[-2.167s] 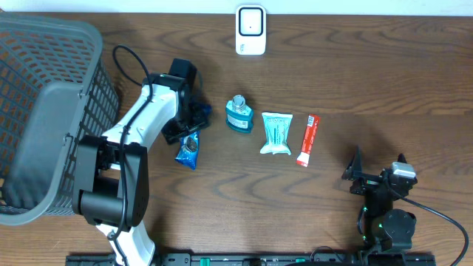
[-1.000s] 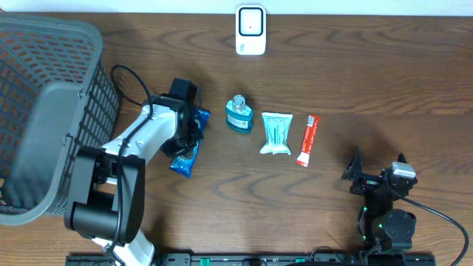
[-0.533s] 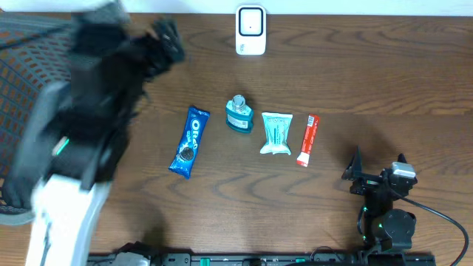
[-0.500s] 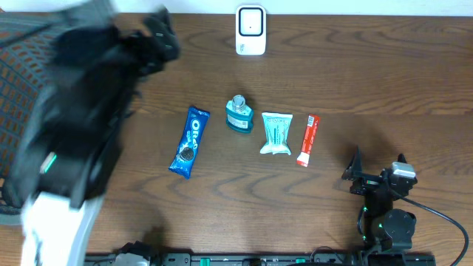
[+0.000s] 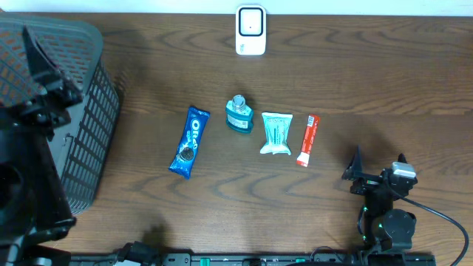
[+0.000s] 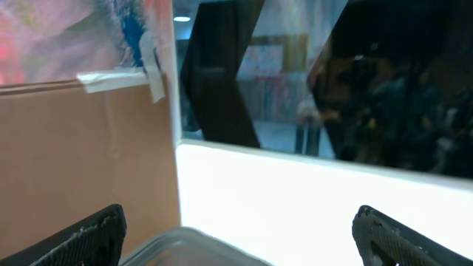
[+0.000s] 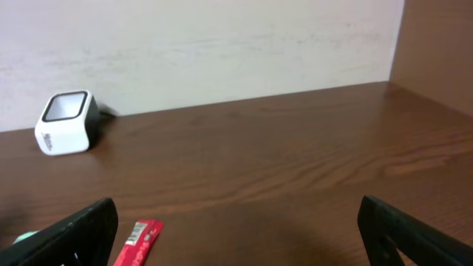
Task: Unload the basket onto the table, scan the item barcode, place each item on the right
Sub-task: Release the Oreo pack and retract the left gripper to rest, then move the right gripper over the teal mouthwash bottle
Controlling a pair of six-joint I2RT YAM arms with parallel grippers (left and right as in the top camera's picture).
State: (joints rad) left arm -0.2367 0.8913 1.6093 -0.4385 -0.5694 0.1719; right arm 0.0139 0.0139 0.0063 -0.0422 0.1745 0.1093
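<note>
Oreo pack (image 5: 189,142) flat on counter (image 5: 222,214), well right of L jaws (released, empty). R jaws released, empty; red sachet (image 7: 137,241) just ahead-left, scanner (image 7: 65,122) farther ahead-left.

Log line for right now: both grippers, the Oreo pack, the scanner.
left gripper: open, empty, above basket | right gripper: open, empty, low over table | Oreo pack: flat on table, unheld | scanner: nothing at it

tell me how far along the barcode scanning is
Done: nothing shows as scanned; the cookie pack, bottle, teal pouch and red stick all lie on the table, away from the scanner. In hand: nothing, left gripper and right gripper are open and empty. Left: lift an item to the scanner.
</note>
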